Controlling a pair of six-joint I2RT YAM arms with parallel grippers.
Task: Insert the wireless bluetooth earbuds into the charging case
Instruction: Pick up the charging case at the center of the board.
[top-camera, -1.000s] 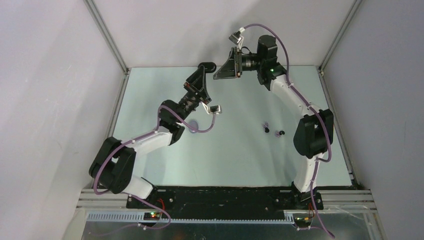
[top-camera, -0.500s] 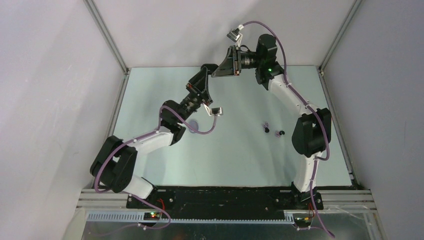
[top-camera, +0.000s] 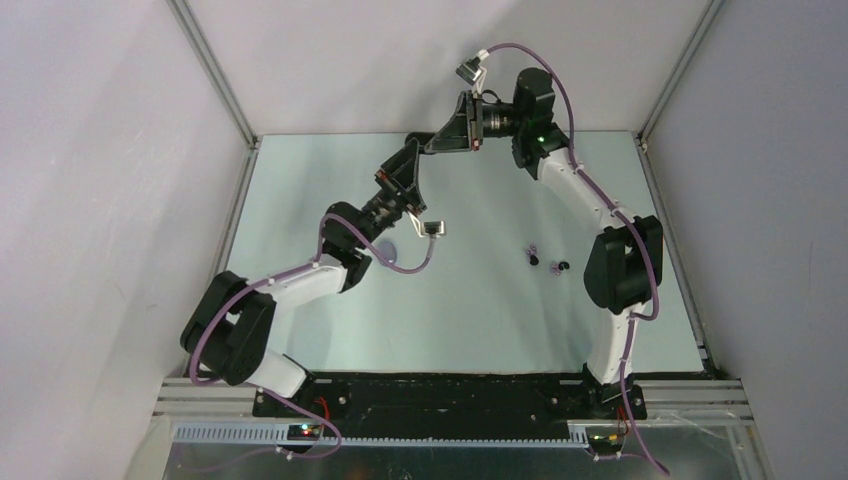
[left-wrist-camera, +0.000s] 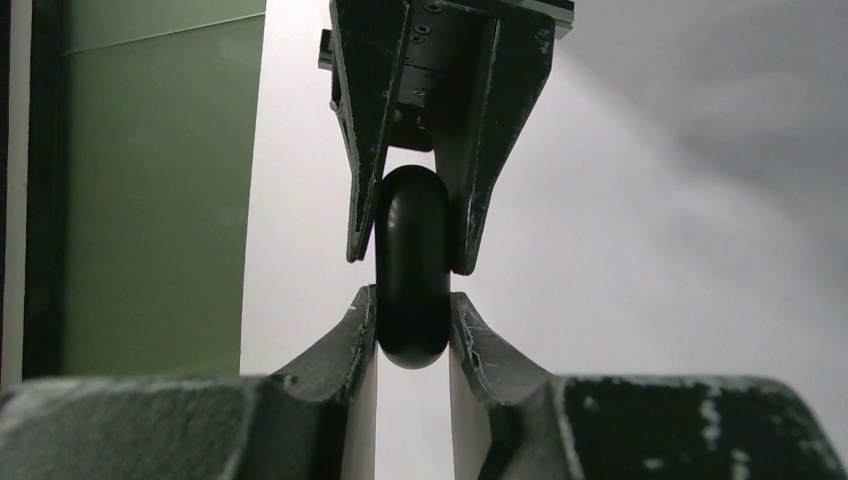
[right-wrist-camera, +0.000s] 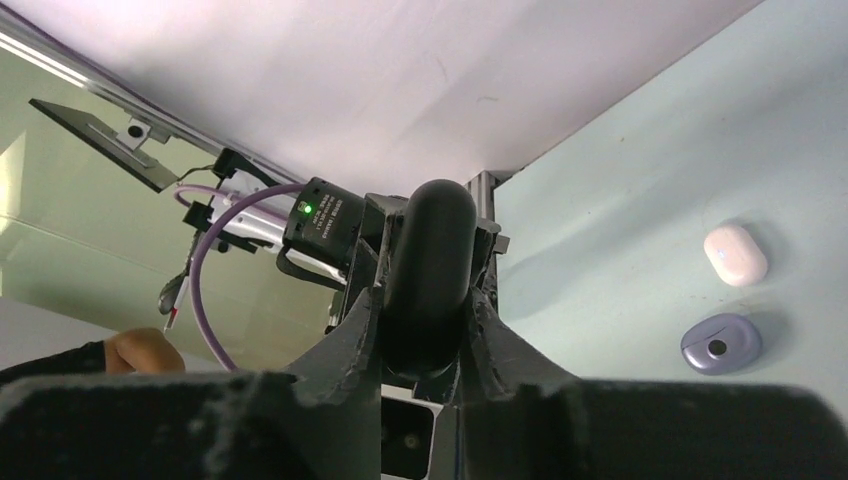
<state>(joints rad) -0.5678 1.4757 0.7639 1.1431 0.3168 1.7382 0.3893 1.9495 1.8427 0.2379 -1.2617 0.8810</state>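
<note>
As the left hand (left-wrist-camera: 411, 300) grips it, the case (left-wrist-camera: 411, 235) looks black, rounded.

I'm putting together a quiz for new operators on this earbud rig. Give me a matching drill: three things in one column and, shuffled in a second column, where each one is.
Things
1. black case
2. white case
3. black buds

Places
a. loose on the table, near the right arm
b. held up, gripped between the left pincer and the right pincer
c. lying on the table beside the purple case

Pairs: 1-b; 2-c; 3-a
</note>
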